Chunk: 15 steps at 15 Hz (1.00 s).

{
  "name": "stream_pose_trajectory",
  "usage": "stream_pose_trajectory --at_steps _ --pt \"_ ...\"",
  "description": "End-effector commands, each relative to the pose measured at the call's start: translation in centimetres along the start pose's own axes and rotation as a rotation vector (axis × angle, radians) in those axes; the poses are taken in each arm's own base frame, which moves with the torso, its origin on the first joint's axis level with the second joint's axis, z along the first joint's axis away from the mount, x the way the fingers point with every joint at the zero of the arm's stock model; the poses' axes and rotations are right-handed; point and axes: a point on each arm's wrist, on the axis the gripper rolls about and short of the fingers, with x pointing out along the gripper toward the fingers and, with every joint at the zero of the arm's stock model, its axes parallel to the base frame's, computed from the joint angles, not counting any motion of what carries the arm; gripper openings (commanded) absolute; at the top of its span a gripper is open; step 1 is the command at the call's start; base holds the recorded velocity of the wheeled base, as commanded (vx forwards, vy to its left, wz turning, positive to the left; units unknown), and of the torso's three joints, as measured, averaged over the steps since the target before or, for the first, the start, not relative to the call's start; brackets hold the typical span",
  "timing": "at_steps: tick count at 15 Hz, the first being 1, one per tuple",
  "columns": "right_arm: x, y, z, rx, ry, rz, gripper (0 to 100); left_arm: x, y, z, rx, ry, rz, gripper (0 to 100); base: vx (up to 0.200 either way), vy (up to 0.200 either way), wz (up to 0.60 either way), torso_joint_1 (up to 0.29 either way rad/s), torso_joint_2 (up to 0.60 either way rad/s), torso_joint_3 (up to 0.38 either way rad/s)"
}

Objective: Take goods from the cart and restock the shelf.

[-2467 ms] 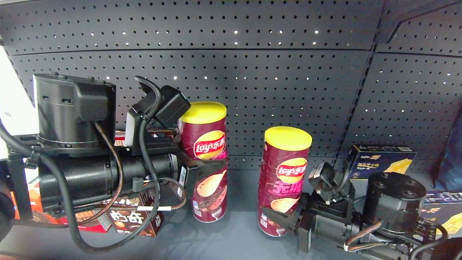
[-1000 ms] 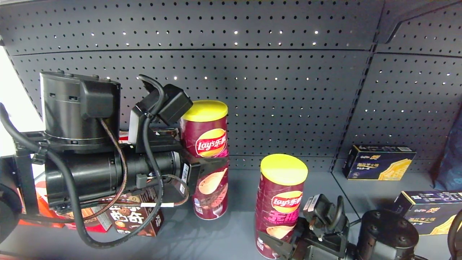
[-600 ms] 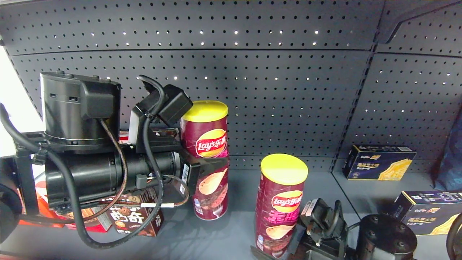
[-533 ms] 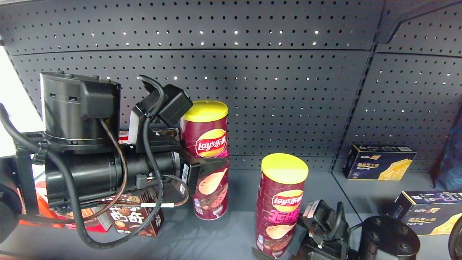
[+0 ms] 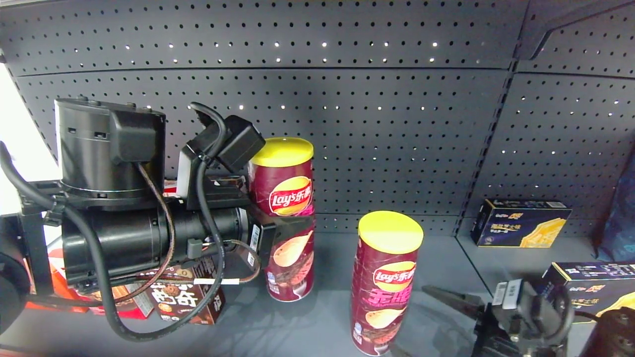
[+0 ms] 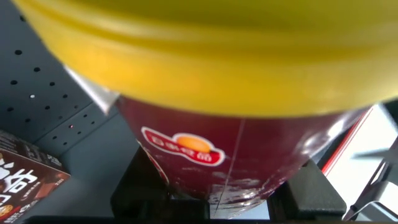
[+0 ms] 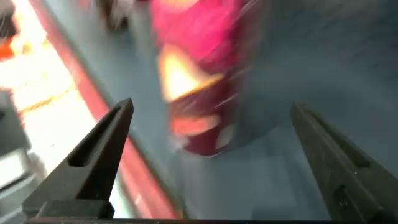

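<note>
Shelving bay mid-restock, read from nine o'clock across to three o'clock of the head view.

At nine o'clock the left arm lies level over the shelf deck. Beneath it, at seven o'clock, a red carton and a brown cookie box are largely hidden by the arm and its cables.

The left gripper is clamped around the waist of a maroon potato-chip canister with a yellow lid. We judge that this mid-height side grip keeps the tall tube upright while it is positioned close to the pegboard back panel. The gripper body covers much of the canister's middle, and we cannot tell whether its base rests on the deck.

At four o'clock from it, a second chip canister stands upright and free on the deck, nearer the front edge; we judge this one already stocked.

At its three o'clock, the right gripper has its fingers spread wide and holds nothing. The second canister sits ahead of the tips, touching neither. In the head view one finger is cut off at the lower edge.

At three o'clock lie two dark-blue boxes, the farther in plain sight and the nearer partly masked by the right arm. Beyond them a blue bag is cut off.
</note>
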Motion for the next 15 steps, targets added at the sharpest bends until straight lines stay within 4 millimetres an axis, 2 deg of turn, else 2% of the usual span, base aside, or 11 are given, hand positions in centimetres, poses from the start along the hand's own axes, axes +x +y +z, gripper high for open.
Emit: stream_pose_trajectory --at_steps 1,3,4,7,8,9,11,13,15 --pt "-3.7 -2.2 3.5 -0.073 -0.207 -0.148 100 0.0 0.0 0.0 0.000 0.000 0.001 0 0.000 0.000 0.00 0.000 0.00 0.000" --pt "-5.4 -3.4 4.8 -0.113 -0.282 -0.253 100 0.0 0.0 0.1 0.001 -0.001 0.006 0 0.000 0.000 0.00 0.000 0.00 0.000" --pt "-5.7 -3.6 4.9 -0.115 -0.287 -0.269 100 0.0 0.0 0.0 0.001 -0.001 0.006 0 0.000 0.000 0.00 0.000 0.00 0.000" --pt "-8.4 -3.6 7.2 -0.150 -0.309 -0.331 100 0.0 -0.2 0.1 0.004 0.000 0.011 0 0.000 0.000 0.00 0.000 0.00 0.000" --pt "-11.0 -3.3 8.3 -0.159 -0.253 -0.398 100 0.0 -0.2 0.1 0.004 -0.001 0.017 0 0.000 0.000 0.00 0.000 0.00 0.000" --pt "-13.4 -2.8 8.3 -0.135 -0.171 -0.514 100 0.0 -0.2 0.1 0.004 -0.001 0.019 0 0.000 0.000 0.00 0.000 0.00 0.000" --pt "-17.1 -1.5 6.5 -0.105 -0.035 -0.646 100 0.0 -0.2 0.0 0.001 0.000 0.020 0 0.000 0.000 0.00 0.000 0.00 0.000" --pt "-19.6 -0.4 4.4 -0.100 -0.013 -0.707 100 0.0 -0.1 0.0 0.001 0.000 0.023 0 0.000 0.000 0.00 0.000 0.00 0.000" --pt "-20.5 0.1 2.2 -0.077 -0.014 -0.861 100 0.0 0.0 0.1 0.002 -0.003 0.028 0 0.000 0.000 0.00 0.000 0.00 0.000"
